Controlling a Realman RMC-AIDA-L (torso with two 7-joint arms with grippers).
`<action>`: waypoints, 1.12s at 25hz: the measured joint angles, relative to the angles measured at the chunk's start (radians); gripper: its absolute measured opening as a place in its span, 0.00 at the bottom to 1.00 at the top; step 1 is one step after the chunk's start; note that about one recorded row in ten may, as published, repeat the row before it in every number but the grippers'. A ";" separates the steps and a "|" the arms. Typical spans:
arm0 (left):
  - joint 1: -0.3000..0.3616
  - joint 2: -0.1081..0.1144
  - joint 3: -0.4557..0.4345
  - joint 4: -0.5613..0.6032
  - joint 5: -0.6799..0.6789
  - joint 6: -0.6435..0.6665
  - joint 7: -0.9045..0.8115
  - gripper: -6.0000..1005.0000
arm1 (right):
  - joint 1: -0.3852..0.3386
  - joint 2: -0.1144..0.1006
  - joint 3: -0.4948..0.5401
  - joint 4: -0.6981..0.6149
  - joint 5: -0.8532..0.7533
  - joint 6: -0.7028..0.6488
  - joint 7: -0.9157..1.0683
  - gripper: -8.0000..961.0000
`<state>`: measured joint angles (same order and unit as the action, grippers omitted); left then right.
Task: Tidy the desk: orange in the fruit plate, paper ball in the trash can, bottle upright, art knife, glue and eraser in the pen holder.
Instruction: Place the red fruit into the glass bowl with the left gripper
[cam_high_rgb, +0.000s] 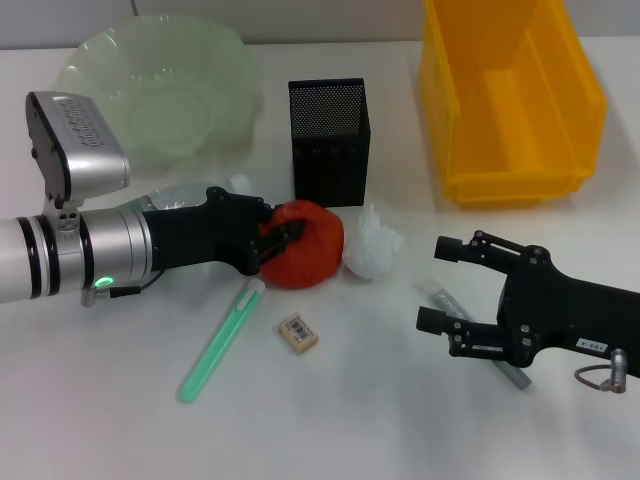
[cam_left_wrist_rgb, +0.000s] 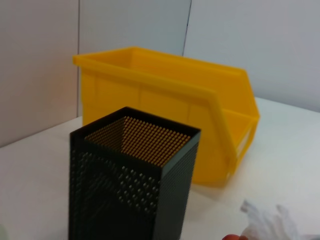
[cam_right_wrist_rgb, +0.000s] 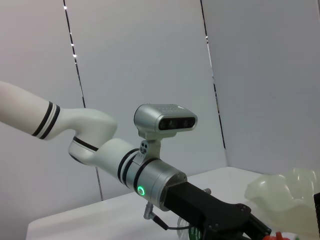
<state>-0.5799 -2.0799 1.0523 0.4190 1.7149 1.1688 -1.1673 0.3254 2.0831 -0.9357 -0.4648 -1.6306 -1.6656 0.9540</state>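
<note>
The bottle (cam_high_rgb: 165, 197) is mostly hidden behind the left arm, left of frame centre. The grey stick (cam_high_rgb: 470, 330) is partly covered by the right gripper (cam_high_rgb: 437, 285).

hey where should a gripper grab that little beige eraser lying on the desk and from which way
Come straight down onto the eraser and pinch across its two long edges. It lies flat, label up, so only the thin sides offer grip. It sits apart from the glue and the orange, leaving space for open fingers.
</note>
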 joint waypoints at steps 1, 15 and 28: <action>0.000 0.000 0.000 0.002 0.000 0.006 -0.001 0.30 | 0.000 0.000 0.000 0.000 0.000 0.000 0.000 0.88; 0.097 0.008 -0.009 0.267 -0.103 0.165 -0.185 0.12 | 0.016 0.001 0.000 0.037 0.034 0.003 -0.007 0.88; 0.122 0.008 -0.122 0.375 -0.190 0.026 -0.230 0.06 | 0.035 0.001 -0.003 0.064 0.048 -0.003 -0.027 0.88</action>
<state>-0.4583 -2.0723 0.9299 0.7944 1.5250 1.1950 -1.3971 0.3605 2.0838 -0.9391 -0.4011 -1.5830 -1.6689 0.9270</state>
